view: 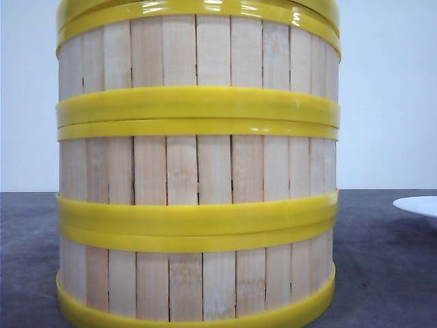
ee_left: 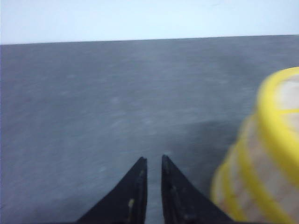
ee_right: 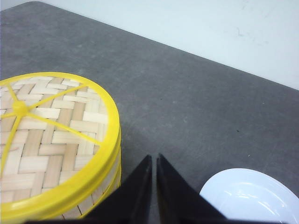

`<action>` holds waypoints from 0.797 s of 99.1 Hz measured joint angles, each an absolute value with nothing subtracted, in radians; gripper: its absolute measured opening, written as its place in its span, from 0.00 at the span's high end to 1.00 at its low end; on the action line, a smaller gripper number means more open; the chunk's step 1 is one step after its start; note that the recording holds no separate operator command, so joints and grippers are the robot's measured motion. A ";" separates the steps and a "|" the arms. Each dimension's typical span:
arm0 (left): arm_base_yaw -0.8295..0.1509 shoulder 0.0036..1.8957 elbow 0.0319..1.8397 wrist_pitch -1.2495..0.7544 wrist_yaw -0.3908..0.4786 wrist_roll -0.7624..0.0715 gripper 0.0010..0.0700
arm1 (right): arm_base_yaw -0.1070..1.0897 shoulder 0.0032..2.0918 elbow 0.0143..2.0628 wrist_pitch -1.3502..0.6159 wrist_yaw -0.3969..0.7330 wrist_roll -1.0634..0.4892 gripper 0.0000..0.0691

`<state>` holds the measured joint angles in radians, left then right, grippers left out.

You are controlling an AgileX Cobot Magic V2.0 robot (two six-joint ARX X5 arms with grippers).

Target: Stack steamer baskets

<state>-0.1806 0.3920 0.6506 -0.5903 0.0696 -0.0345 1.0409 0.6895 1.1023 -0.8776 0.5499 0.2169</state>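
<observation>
Both black grippers, left (ee_left: 154, 161) and right (ee_right: 153, 158), pressed together and empty. We judge a careless swing could topple the tall stack of slatted bamboo, yellow-rimmed steamer baskets (view: 198, 171) with its woven lid (ee_right: 46, 140).

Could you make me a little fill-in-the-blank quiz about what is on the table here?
1. The steamer baskets stand in one stack, and the number of baskets is ____.
2. On top of the stack lies a woven lid whose rim is coloured ____.
3. The plate beside the stack is coloured ____.
4. The left gripper and the right gripper each hold ____.

Missing words: three; yellow; white; nothing
</observation>
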 joint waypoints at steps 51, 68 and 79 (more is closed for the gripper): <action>-0.043 0.148 0.175 -0.181 0.069 0.007 0.97 | 1.041 0.690 1.102 -0.878 0.550 0.217 0.98; -0.040 0.071 0.067 -0.154 0.056 0.007 0.97 | 1.041 0.690 1.102 -0.878 0.550 0.217 0.98; -0.039 0.032 0.034 -0.163 0.051 0.007 0.97 | 1.041 0.690 1.102 -0.878 0.550 0.217 0.98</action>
<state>-0.0395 0.0319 0.0338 -0.1635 0.0505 0.0074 1.0409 0.6895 1.1023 -0.8776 0.5499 0.2169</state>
